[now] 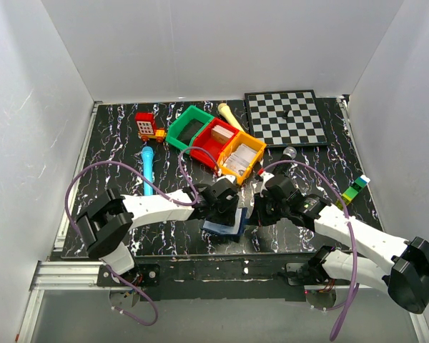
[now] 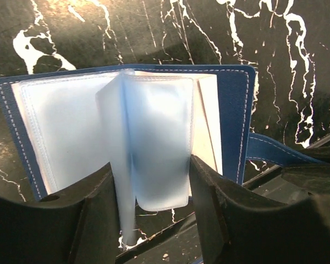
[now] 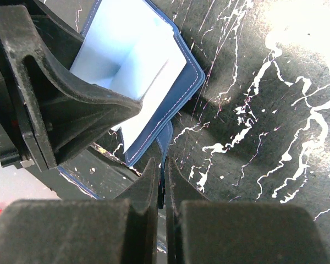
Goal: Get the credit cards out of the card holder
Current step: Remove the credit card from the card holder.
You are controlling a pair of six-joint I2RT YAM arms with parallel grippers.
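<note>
Black marbled table [image 1: 114,143], card holder [image 2: 236,121] lying open near the front edge between both arms. No cards out that we can see, so basically everything's left. Right gripper [image 3: 160,170] is pressed together on its strap [image 3: 164,137]. Left gripper [image 2: 151,168] straddles the upright clear sleeves [image 2: 159,137], fingers apart; can't tell if they're actually pinching.

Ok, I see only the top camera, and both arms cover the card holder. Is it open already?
Observer: Yes. In the left wrist view the card holder lies open, with its clear sleeves standing up.
Operator: Where is the left end effector?
Observer: The left end effector straddles those sleeves.
Operator: And the right one?
Observer: The right end effector is shut on the holder's blue strap.
</note>
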